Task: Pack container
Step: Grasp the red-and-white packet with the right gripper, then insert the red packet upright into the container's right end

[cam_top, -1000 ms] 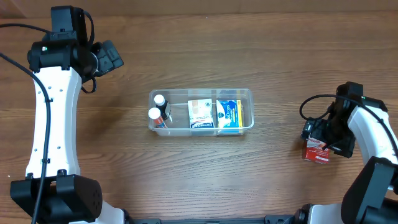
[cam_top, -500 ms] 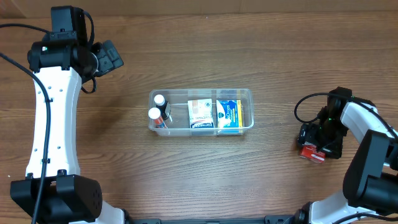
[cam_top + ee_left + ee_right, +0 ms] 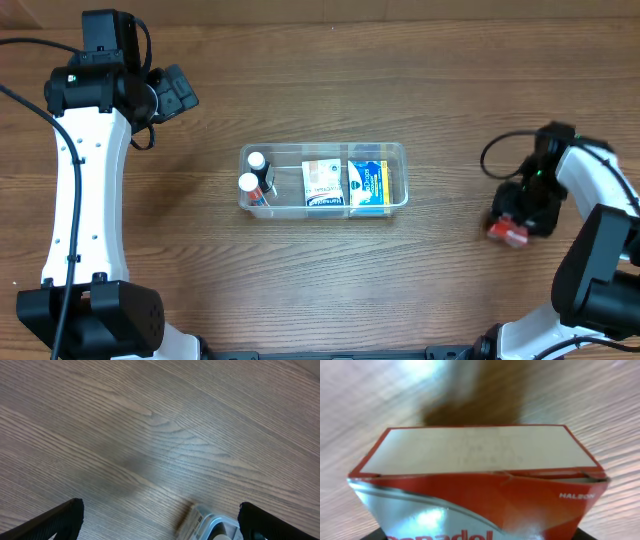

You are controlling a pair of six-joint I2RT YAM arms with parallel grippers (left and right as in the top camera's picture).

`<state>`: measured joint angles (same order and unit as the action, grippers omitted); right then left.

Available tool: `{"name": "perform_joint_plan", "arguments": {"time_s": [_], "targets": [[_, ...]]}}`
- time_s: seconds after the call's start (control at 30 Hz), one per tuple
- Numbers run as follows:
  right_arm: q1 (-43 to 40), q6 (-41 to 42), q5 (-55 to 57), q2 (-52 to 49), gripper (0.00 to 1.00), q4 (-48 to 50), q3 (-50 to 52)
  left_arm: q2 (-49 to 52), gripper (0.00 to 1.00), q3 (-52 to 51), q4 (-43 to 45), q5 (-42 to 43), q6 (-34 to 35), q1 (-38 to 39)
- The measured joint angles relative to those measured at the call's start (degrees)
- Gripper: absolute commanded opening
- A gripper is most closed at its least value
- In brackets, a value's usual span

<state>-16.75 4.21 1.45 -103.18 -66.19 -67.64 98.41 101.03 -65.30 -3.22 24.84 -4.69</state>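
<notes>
Red Panadol box (image 3: 507, 234) shifting, well right of the container (image 3: 320, 147).
We see the right pincer (image 3: 516, 220) closing on it, freshly turned, likely bound for packing; left pincer (image 3: 161, 521) gapes.

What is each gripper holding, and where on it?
Right gripper is closing on the red box from opposite sides; the contact is mostly out of frame. Left gripper is open and empty.

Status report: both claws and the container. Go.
Left claw open, empty, far left. Right claw closing on red box, right of container. Inside it: two bottles, two boxes. Nothing seen between.
</notes>
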Motion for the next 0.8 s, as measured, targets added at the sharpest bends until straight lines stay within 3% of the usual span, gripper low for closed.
{"name": "perform_joint_plan", "arguments": {"time_s": [0.13,0.23,0.3,0.47,0.63,0.8], "targets": [[4.8,1.8,-2.6,1.7,0.64,-4.7,-14.4,0.0,1.00,0.0,0.0,0.0,0.0,0.0],[15.6,2.7,-3.9,6.1,0.59,-4.2,-25.4,0.0,1.00,0.0,0.0,0.0,0.0,0.0],[27.3,3.0,-5.0,9.4,0.58,-0.7,-29.9,0.0,1.00,0.0,0.0,0.0,0.0,0.0],[40.9,7.1,-5.0,6.7,0.53,0.5,-29.9,0.0,1.00,0.0,-0.3,0.0,0.0,0.0],[41.5,11.9,-4.4,-0.8,0.54,2.2,-22.5,0.0,1.00,0.0,-0.8,0.0,0.0,0.0],[41.5,12.7,-4.4,-1.5,0.55,6.7,-13.8,0.0,1.00,0.0,-0.9,0.0,0.0,0.0]]}}
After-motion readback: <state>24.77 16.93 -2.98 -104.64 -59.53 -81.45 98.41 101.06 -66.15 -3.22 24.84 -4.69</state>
